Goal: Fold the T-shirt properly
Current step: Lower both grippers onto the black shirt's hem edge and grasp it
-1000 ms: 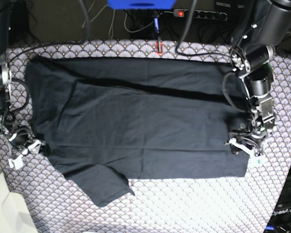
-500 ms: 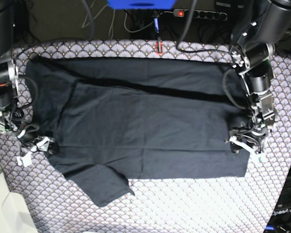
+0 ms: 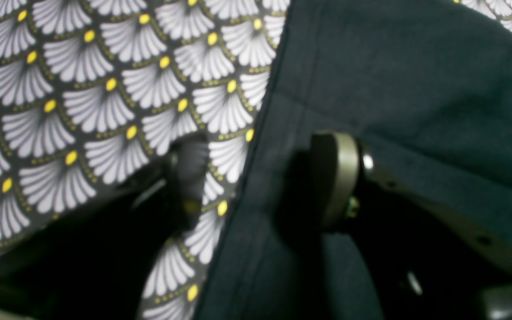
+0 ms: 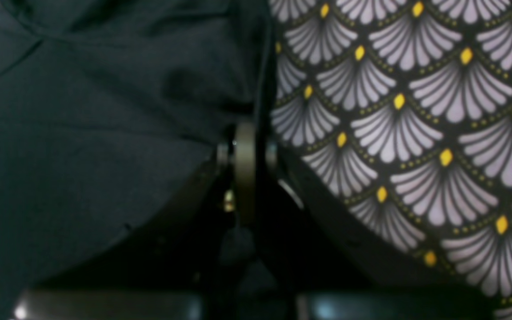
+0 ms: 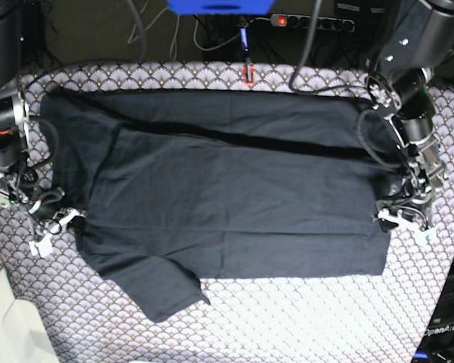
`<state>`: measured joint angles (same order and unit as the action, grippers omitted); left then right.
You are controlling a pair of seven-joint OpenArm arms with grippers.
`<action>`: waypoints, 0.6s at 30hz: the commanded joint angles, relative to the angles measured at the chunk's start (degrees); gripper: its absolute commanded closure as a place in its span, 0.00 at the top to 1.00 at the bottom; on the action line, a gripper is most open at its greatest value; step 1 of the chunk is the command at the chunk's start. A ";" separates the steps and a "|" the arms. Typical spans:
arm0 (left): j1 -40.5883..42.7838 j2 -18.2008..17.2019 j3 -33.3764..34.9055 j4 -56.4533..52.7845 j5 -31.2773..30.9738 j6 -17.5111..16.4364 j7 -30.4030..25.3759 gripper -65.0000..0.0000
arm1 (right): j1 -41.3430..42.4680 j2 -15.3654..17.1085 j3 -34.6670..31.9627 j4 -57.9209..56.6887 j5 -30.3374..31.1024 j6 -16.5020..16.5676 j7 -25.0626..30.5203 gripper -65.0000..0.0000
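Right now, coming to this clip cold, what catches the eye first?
The big dark T-shirt spread flat across the scallop-patterned tablecloth, one sleeve sticking out at the near edge. Then the two arms at opposite ends: the right hand shut at the shirt's edge on the base view's left, and the left hand at the hem on that view's right, one finger over the fabric.

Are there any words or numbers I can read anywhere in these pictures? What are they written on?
"OpenArm" reads faintly on the dark equipment at the base view's bottom right corner.
The T-shirt is plain, no print.
The tablecloth has only a scallop pattern.
The red tag at the top edge is too small to read.
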<state>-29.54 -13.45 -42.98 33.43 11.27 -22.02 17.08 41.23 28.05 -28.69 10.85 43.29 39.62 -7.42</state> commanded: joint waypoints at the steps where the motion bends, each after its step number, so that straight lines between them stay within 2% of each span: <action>1: -1.01 -0.39 0.04 0.20 0.64 0.61 1.69 0.56 | 1.62 0.91 0.07 0.36 0.27 0.38 0.52 0.00; 4: -1.19 -0.39 0.04 0.20 0.64 0.61 1.78 0.56 | 1.45 0.91 -0.02 0.36 0.27 0.38 0.52 0.00; 9: -1.80 -0.04 -0.05 3.89 0.56 0.17 5.64 0.57 | 1.27 1.00 -0.02 0.36 0.27 0.38 0.52 0.00; 15: -1.89 1.54 0.12 9.25 0.56 0.09 7.93 0.81 | 1.27 1.00 -0.02 0.27 0.27 0.38 0.34 0.00; 18: -1.98 1.63 0.12 9.34 0.56 0.09 7.58 0.82 | 1.27 1.00 -0.02 0.27 0.27 0.38 0.26 0.00</action>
<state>-29.85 -11.09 -42.98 41.69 12.40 -21.87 25.85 41.06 28.10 -28.69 10.83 43.48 39.64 -7.33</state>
